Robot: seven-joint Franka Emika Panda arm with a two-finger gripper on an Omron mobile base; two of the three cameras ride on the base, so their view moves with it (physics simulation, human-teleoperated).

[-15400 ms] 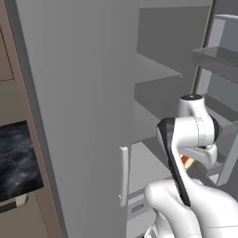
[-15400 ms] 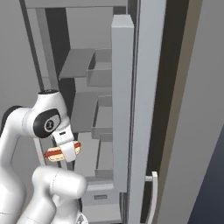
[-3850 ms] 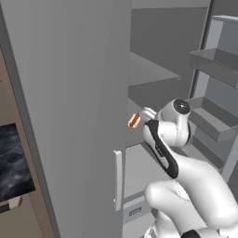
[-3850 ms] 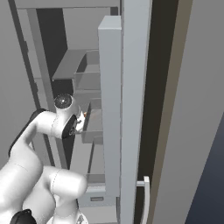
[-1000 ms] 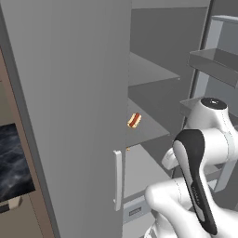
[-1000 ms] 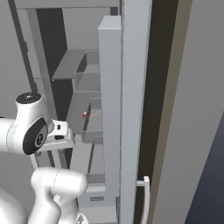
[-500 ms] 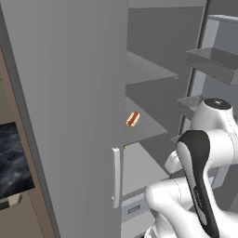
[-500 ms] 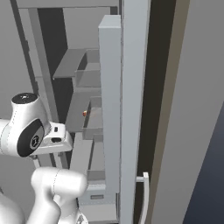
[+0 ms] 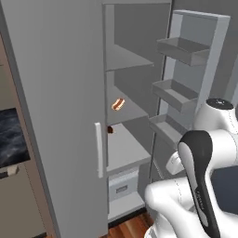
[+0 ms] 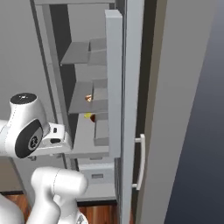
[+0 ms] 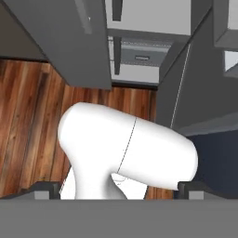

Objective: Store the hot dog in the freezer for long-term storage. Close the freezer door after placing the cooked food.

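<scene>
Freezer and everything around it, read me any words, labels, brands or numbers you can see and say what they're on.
None can be read: the freezer, its door, the drawer and the hot dog bear no text.

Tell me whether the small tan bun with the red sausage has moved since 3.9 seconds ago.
Yes. The small tan bun with the red sausage left the hand beside the grey fridge door and now lies farther in, on a grey freezer shelf.
</scene>
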